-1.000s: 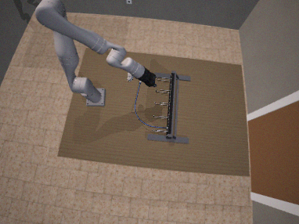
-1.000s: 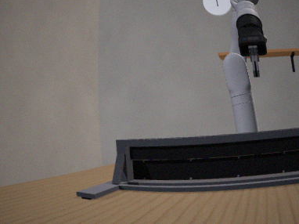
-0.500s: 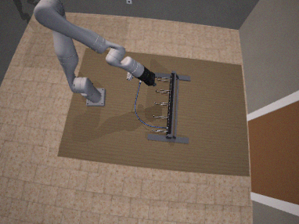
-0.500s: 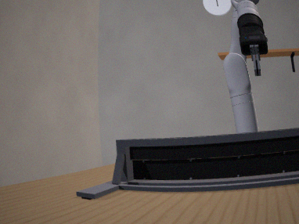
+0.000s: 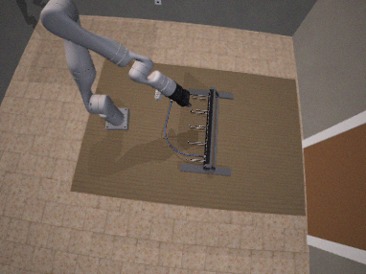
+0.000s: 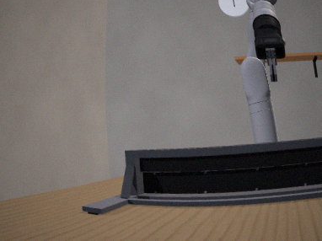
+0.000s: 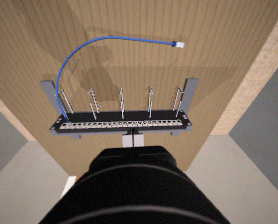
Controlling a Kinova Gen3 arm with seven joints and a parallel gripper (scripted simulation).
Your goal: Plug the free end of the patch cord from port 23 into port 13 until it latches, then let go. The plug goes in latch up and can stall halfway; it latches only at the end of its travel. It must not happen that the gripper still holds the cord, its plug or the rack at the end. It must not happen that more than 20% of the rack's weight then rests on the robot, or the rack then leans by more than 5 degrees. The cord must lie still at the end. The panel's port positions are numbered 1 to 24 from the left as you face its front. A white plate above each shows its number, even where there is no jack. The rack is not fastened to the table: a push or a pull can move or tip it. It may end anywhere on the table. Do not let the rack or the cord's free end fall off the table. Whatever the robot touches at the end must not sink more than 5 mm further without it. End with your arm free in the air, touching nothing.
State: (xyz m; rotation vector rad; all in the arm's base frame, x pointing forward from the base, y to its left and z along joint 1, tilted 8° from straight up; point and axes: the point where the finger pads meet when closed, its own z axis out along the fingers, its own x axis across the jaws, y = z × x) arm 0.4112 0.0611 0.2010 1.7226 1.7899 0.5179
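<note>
The blue patch cord (image 5: 166, 130) (image 7: 110, 37) curves in a wide arc across the table in front of the rack. One end meets the panel (image 7: 102, 117) near its left end in the wrist view. The free plug (image 7: 176, 44), clear-tipped, lies on the table away from the panel; the arm seems to hide it in the top view. The rack (image 5: 216, 134) (image 6: 190, 152) stands upright on its feet. My gripper (image 5: 189, 105) (image 6: 274, 80) (image 7: 133, 134) is shut and empty, high above the table on the panel's front side. Port numbers are too small to read.
Several metal cord guides (image 5: 197, 126) (image 7: 122, 102) stick out from the panel's front. Long flat feet (image 5: 206, 171) (image 6: 105, 203) (image 7: 191, 87) reach out at both rack ends. The table (image 5: 263, 148) (image 6: 55, 219) extends around the rack.
</note>
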